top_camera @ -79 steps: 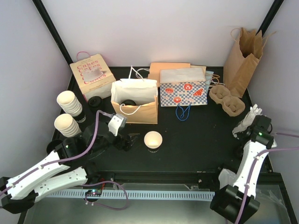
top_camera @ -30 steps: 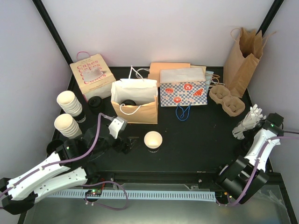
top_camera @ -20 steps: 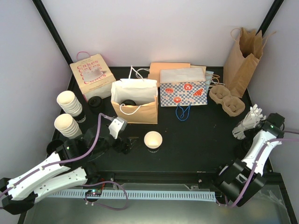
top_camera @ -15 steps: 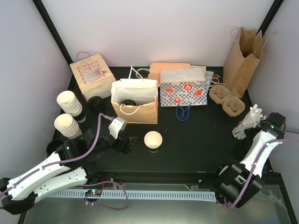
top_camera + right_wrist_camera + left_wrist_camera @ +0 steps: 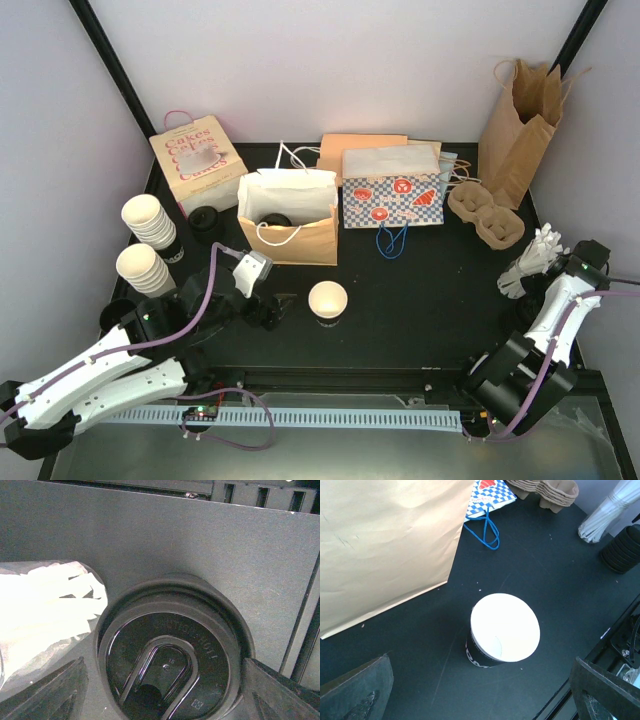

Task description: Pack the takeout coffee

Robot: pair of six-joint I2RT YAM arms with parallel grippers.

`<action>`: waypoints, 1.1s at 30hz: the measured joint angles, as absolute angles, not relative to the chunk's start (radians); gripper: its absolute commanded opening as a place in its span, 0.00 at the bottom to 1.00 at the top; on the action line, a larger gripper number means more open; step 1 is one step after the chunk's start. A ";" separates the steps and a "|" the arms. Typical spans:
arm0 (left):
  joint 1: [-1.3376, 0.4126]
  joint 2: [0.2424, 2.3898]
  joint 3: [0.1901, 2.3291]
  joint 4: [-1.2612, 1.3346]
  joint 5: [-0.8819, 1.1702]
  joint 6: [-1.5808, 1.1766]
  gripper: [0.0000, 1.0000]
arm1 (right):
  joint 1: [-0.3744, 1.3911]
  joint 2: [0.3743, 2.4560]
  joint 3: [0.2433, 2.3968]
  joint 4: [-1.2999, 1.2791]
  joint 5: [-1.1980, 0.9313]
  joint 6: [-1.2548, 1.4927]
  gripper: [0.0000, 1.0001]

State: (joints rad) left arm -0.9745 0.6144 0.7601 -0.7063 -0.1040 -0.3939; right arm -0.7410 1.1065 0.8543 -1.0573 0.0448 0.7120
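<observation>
Wide-jawed left gripper [image 5: 274, 310] sits just left of the cup [image 5: 328, 298]; well right of it, the wide-jawed right gripper [image 5: 162, 692] hangs over black lids [image 5: 170, 640].

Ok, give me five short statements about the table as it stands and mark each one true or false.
1. The single cup in front of the left fingers has a black lid on it. False: its top is open, with no lid.
2. The left fingers are spread and hold nothing. True.
3. A black lid lies below, between the right fingers. True.
4. The checkered bag stands to the left of the kraft bag. False: it stands to the right of it.
5. Two stacks of cream cups stand near the table's left edge. True.
</observation>
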 measured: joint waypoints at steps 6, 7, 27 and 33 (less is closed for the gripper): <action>-0.974 0.614 0.758 -0.706 -0.104 -0.394 0.99 | -0.741 1.121 0.854 -1.054 0.042 0.712 0.86; -0.974 0.614 0.758 -0.706 -0.104 -0.394 0.99 | -0.741 1.124 0.854 -1.054 0.042 0.712 0.85; -0.974 0.614 0.754 -0.705 -0.104 -0.393 0.99 | -0.741 1.155 0.859 -1.060 0.050 0.708 0.74; -0.974 0.614 0.752 -0.705 -0.104 -0.392 0.99 | -0.741 1.132 0.893 -1.094 0.056 0.708 0.75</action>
